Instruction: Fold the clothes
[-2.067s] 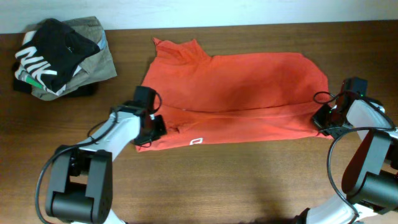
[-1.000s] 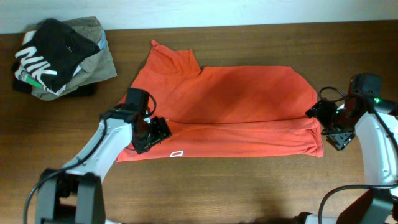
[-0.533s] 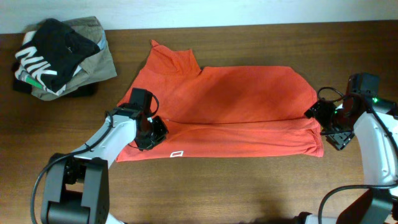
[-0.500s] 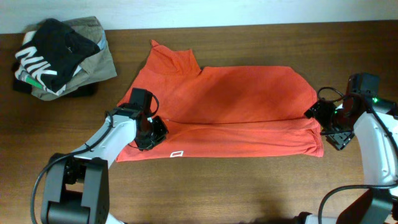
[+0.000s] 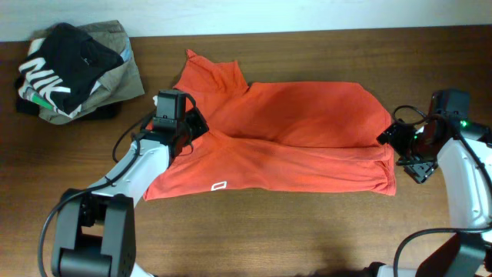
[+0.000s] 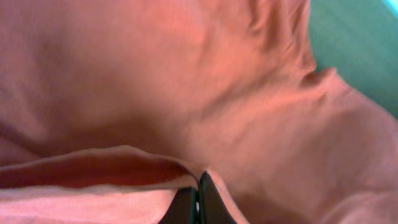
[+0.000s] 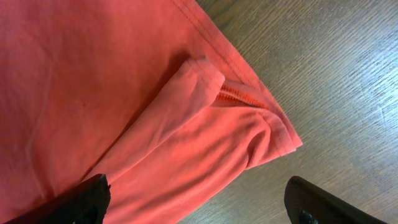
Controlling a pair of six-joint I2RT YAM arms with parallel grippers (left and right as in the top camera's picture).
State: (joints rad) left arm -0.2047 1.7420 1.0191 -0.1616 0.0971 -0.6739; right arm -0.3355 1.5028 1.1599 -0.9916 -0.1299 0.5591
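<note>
The clothes, a red-orange T-shirt (image 5: 300, 131), lie spread across the middle of the wooden table, with a small white logo (image 5: 218, 185) near the front hem. My left gripper (image 5: 188, 129) is over the shirt's left part and shut on a pinched fold of it. In the left wrist view the black fingertips (image 6: 198, 200) meet with red cloth (image 6: 186, 93) caught between them. My right gripper (image 5: 400, 154) stands open at the shirt's right edge. In the right wrist view its fingers (image 7: 87, 198) straddle the bunched corner of the hem (image 7: 205, 124), holding nothing.
A pile sits at the back left corner: a black garment with large white letters (image 5: 65, 61) on top of a khaki garment (image 5: 123, 77). Bare wood (image 5: 307, 231) runs along the front, and the table's back edge (image 5: 307, 31) meets a white wall.
My left gripper has shut on the shirt's left front part and moved back toward the sleeve, dragging the cloth and wrinkling it. The right gripper has opened and risen.
</note>
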